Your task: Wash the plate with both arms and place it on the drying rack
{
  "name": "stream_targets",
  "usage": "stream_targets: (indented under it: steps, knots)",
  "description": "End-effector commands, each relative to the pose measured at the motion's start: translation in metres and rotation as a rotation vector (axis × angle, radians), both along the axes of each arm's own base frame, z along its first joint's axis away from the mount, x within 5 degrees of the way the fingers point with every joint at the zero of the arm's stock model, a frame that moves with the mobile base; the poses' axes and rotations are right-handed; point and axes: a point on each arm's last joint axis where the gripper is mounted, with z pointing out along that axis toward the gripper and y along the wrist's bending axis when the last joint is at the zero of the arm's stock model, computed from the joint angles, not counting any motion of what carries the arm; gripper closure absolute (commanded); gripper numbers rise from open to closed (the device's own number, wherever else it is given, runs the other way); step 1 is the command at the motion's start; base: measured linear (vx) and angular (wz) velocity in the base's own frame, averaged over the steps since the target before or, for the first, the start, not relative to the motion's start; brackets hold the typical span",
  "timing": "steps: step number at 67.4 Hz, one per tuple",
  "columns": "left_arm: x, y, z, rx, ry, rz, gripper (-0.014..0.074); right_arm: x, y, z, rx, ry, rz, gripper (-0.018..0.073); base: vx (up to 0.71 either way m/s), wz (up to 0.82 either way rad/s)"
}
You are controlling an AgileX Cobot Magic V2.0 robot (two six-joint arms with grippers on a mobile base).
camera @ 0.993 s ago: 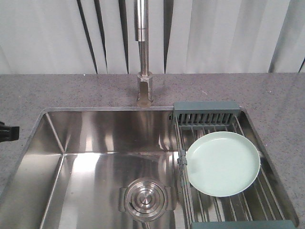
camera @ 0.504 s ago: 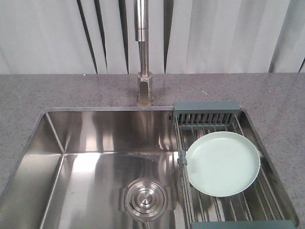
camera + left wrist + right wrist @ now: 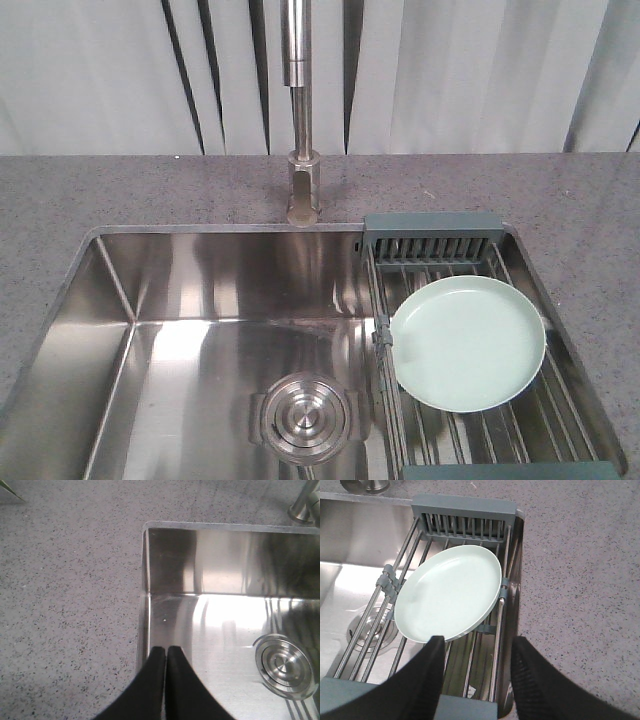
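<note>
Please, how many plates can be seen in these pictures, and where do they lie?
1. The plate lies flat on the wire bars of the drying rack, at the right side of the sink. No other plate shows in any view.

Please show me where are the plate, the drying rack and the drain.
plate (image 3: 468, 344), front view, centre of its face.
drying rack (image 3: 432, 222), front view, far plastic end piece.
drain (image 3: 307, 416), front view, centre of the steel cover.
</note>
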Motion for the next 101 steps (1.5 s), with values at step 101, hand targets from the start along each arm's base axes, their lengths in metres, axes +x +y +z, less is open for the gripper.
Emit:
stream_targets:
  steps: [101]
  knots:
    - [-0.041,0.01,-0.083,0.021,-0.796,0.117,0.0603,0.003,0.0,0.012,0.005,-0.079,-0.004,0.024,0.0,0.0]
